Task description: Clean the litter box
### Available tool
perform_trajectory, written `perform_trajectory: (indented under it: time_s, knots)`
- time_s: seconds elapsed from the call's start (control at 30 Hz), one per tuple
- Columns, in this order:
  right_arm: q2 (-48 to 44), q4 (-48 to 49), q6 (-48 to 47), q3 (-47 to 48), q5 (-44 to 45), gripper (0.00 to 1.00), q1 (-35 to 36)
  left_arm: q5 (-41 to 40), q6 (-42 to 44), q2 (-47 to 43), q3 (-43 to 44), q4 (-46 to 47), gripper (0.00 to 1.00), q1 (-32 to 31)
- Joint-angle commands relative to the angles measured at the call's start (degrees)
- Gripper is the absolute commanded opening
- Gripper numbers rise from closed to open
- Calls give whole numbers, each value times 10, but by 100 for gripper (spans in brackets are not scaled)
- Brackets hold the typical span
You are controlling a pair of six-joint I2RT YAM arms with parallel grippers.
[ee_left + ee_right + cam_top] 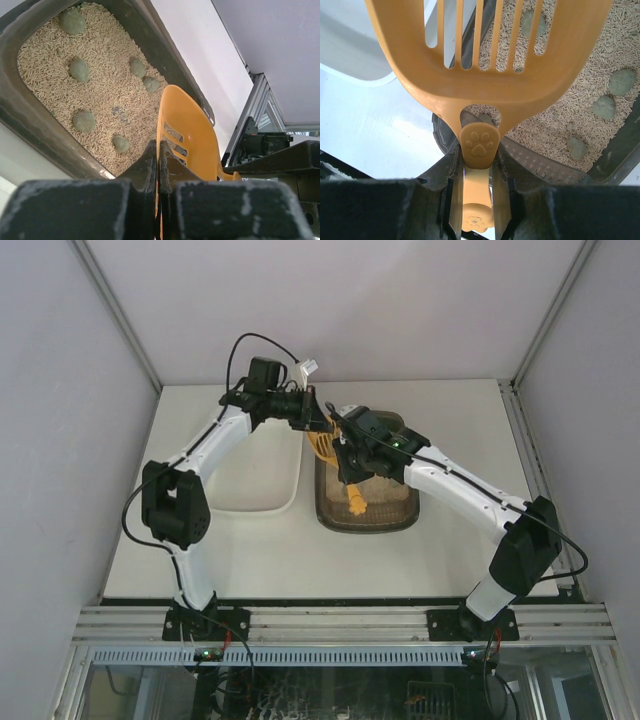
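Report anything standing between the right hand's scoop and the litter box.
Nothing visible. The scoop, gripped by the right hand, hangs over the litter box edge with only litter beneath; the left hand pinches its rim.

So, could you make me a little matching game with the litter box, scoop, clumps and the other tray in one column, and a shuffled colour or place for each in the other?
Things:
1. litter box
2. scoop
3. clumps
4. other tray

Descriptions:
A. white, left of the litter box in the top view
B. grey-green, lying on the litter
C. orange, slotted
D. dark brown, holding tan litter

Pairs: 1-D, 2-C, 3-B, 4-A
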Motion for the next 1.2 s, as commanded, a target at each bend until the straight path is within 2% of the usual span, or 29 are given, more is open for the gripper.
perform_trajectory:
  time_s: [0.0, 0.03, 0.1, 0.17, 0.2, 0.27, 0.37, 0.5, 0.63, 1.0, 1.07, 1.17]
  knots:
    - [-10, 14, 1, 7, 4, 0, 4, 65, -31, 7, 26, 18, 0, 0]
    - [-11, 13, 3, 7, 2, 0, 4, 67, -38, -1, 17, 28, 0, 0]
    - [-15, 16, 7, 1, -7, 9, 2, 69, -47, -21, -8, 54, 0, 1]
    - [-24, 31, 12, -16, -29, 31, -5, 77, -59, -42, -37, 89, 0, 3]
    - [-32, 42, 15, -30, -46, 36, -10, 84, -69, -55, -55, 114, 0, 6]
    - [-56, 76, 22, -65, -97, 40, -27, 109, -97, -75, -90, 184, 0, 13]
    - [-92, 132, 46, -122, -186, 43, -66, 126, -119, -92, -117, 229, 0, 24]
    - [-133, 229, 98, -207, -314, 40, -121, 125, -124, -112, -145, 263, 0, 28]
    - [-146, 314, 160, -250, -407, 38, -157, 112, -132, -126, -167, 293, 0, 27]
    - [-134, 412, 229, -282, -471, 35, -166, 107, -147, -122, -173, 314, 0, 31]
    - [-135, 418, 233, -289, -472, 32, -167, 108, -149, -121, -171, 315, 0, 33]
    - [-136, 440, 247, -299, -480, 21, -166, 109, -153, -120, -172, 318, 0, 33]
